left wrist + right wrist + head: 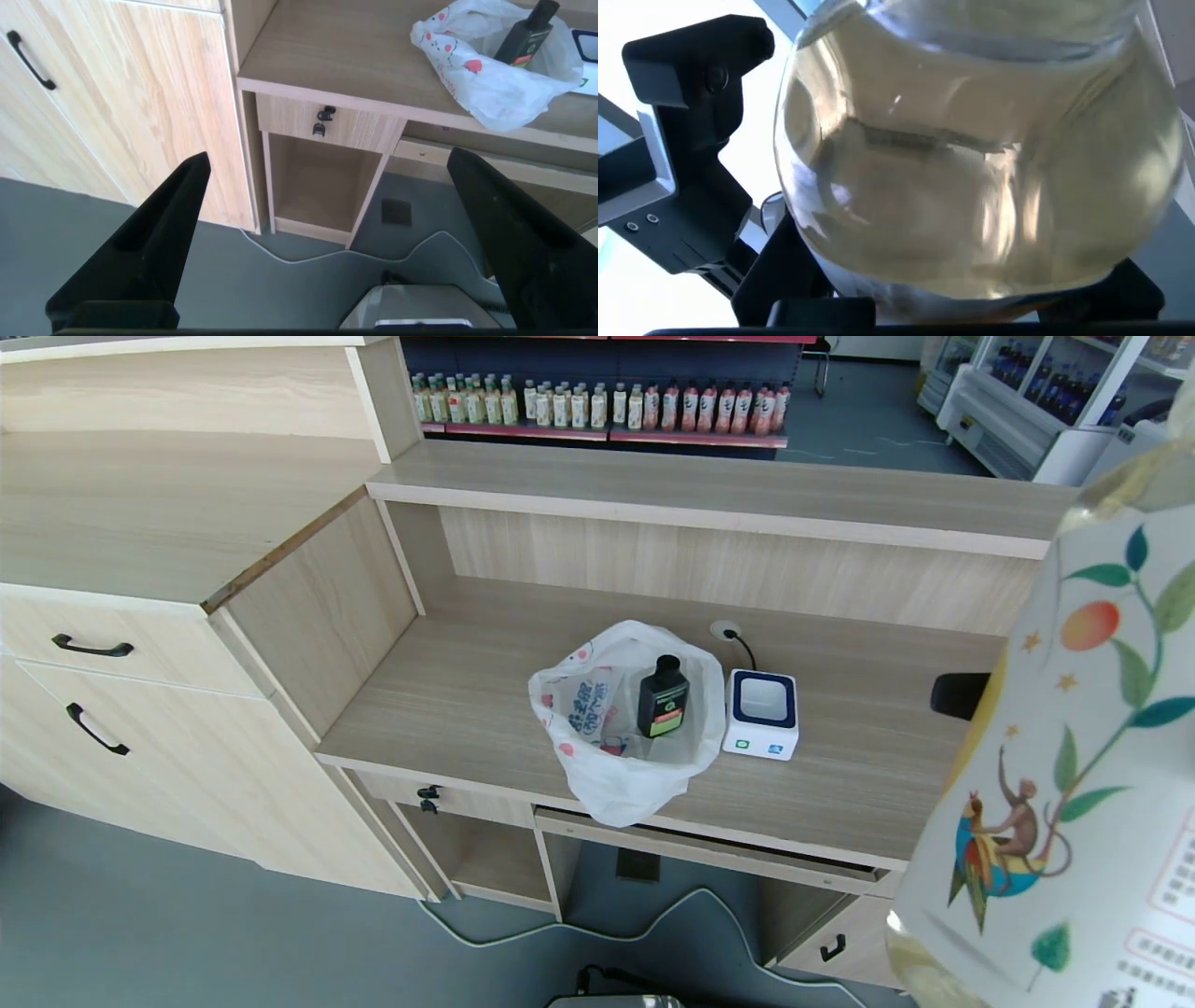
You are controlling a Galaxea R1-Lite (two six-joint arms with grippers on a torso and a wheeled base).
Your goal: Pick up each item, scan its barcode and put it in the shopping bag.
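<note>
A clear bottle [1074, 784] of pale yellow liquid, with a white label of leaves and fruit, hangs very close to the head camera at the right edge. My right gripper [962, 299] is shut on this bottle [971, 159], whose rounded end faces the wrist camera. On the desk stands the white shopping bag [616, 775] with its mouth open and a dark bottle [663, 695] inside. The white scanner [761, 714] sits just right of the bag. My left gripper [329, 159] is open and holds nothing, raised in front of the desk, left of the bag [495, 70].
The wooden desk [467, 700] has a raised back ledge [709, 490] and a tall side cabinet [140, 644] with black handles on the left. A locked drawer [322, 121] and an open cubby lie under the desk. A cable runs across the floor [523, 933].
</note>
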